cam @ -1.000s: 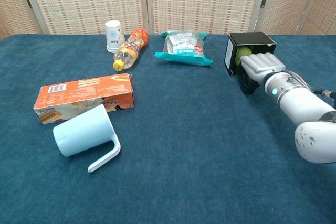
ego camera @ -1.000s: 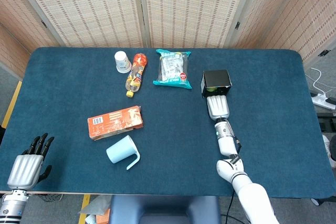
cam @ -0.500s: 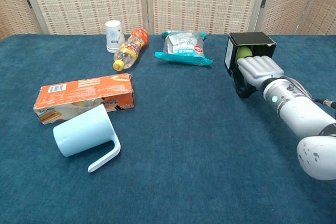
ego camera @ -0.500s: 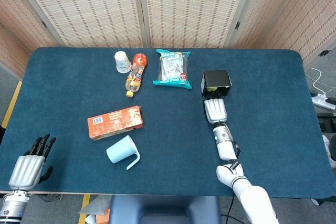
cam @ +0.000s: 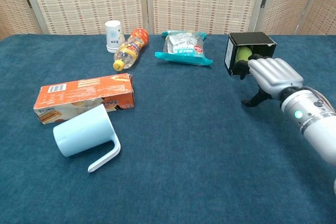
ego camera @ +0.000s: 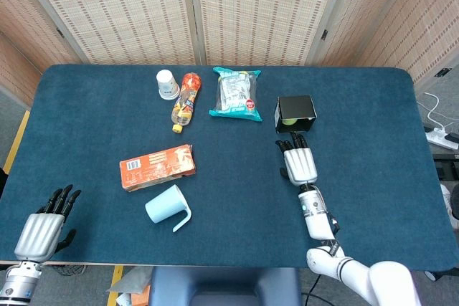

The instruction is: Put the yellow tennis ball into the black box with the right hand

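The yellow tennis ball [ego camera: 289, 120] [cam: 243, 54] lies inside the black box [ego camera: 296, 107] [cam: 251, 39], which rests on its side with its opening toward me. My right hand [ego camera: 299, 163] [cam: 273, 75] hovers just in front of the box, fingers spread and holding nothing. Its fingertips [cam: 245, 65] are close to the box opening. My left hand [ego camera: 44, 227] rests at the table's near left edge, fingers apart and empty; the chest view does not show it.
A teal snack bag [ego camera: 236, 93], a yellow-capped bottle [ego camera: 186, 99] and a white cup [ego camera: 167, 84] lie at the back. An orange carton [ego camera: 157, 167] and a tipped pale-blue mug [ego camera: 166, 206] sit left of centre on the blue table [ego camera: 373, 177].
My right hand has let go of the ball inside the box and drawn back toward me, its fingers now spread. The ball stays in the box. The left hand barely shifted.
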`<state>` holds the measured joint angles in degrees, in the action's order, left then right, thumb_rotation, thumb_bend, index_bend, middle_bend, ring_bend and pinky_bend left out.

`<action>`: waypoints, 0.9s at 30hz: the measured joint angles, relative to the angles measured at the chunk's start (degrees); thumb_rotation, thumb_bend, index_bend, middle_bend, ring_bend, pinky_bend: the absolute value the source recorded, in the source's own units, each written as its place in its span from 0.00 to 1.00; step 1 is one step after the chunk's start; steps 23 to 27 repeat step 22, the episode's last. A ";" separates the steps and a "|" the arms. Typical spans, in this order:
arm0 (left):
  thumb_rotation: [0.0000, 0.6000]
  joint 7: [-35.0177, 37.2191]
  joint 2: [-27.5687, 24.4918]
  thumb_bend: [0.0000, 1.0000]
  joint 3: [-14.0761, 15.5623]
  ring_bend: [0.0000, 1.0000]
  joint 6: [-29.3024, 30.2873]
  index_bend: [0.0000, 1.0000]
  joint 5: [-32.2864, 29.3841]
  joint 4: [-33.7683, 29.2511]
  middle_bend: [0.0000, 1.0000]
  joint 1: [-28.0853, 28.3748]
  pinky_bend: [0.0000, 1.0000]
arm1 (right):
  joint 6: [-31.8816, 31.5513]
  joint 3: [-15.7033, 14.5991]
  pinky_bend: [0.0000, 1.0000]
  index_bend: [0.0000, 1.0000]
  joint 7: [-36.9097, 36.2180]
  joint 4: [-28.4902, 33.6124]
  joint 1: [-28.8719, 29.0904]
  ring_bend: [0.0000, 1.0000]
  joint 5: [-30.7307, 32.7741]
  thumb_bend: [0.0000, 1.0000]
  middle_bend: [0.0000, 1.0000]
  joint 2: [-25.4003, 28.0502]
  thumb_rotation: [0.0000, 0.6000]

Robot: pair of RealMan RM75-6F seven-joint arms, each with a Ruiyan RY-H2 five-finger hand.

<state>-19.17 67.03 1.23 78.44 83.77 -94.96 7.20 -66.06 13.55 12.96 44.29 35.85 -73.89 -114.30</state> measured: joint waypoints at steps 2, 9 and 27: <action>1.00 0.40 -0.16 0.37 0.17 0.09 0.06 0.11 0.48 -0.15 0.09 0.01 0.44 | -1.51 -0.81 0.14 0.27 3.26 9.90 -2.43 0.09 0.30 0.17 0.33 4.36 1.00; 1.00 1.57 -0.79 0.37 0.80 0.09 0.70 0.11 2.27 -0.97 0.09 -0.15 0.44 | -9.52 -4.59 0.14 0.27 12.69 36.64 -11.84 0.09 -0.12 0.15 0.31 20.15 1.00; 1.00 3.39 -1.65 0.37 1.39 0.09 2.57 0.11 4.41 -1.81 0.09 -0.94 0.44 | -17.49 -10.30 0.12 0.27 15.59 42.71 -20.38 0.06 -4.85 0.11 0.22 27.51 1.00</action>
